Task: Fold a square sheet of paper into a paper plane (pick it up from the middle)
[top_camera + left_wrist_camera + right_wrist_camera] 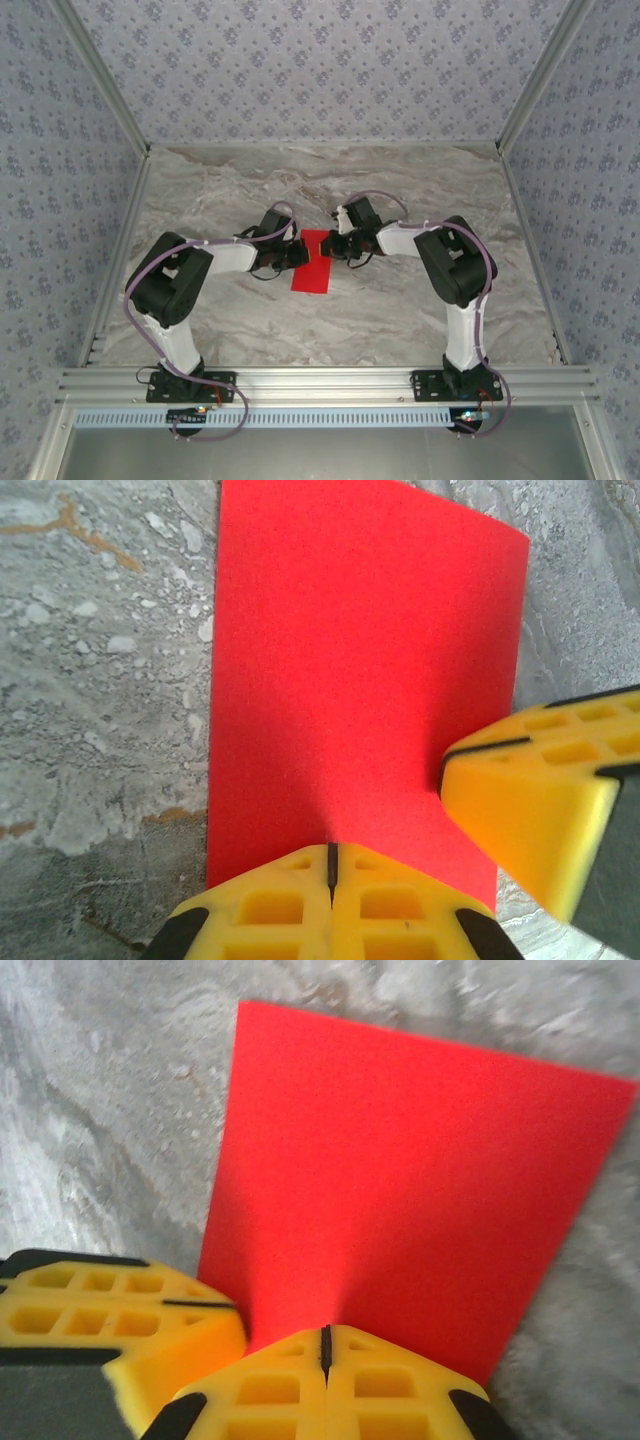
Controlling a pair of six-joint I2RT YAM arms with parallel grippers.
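The left arm (175, 290) and right arm (455, 265) have white links, bulky black joint housings and looping mauve cables (127, 303); black base plates (190, 384) sit at six o'clock. Fingers (270, 910) are yellow, grid-pocketed, black-trimmed.

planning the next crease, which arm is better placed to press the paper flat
Left, narrowly. From above, the left tool overlaps the paper; the right tool sits over its right edge. Both are shut at the same end, so it's close.
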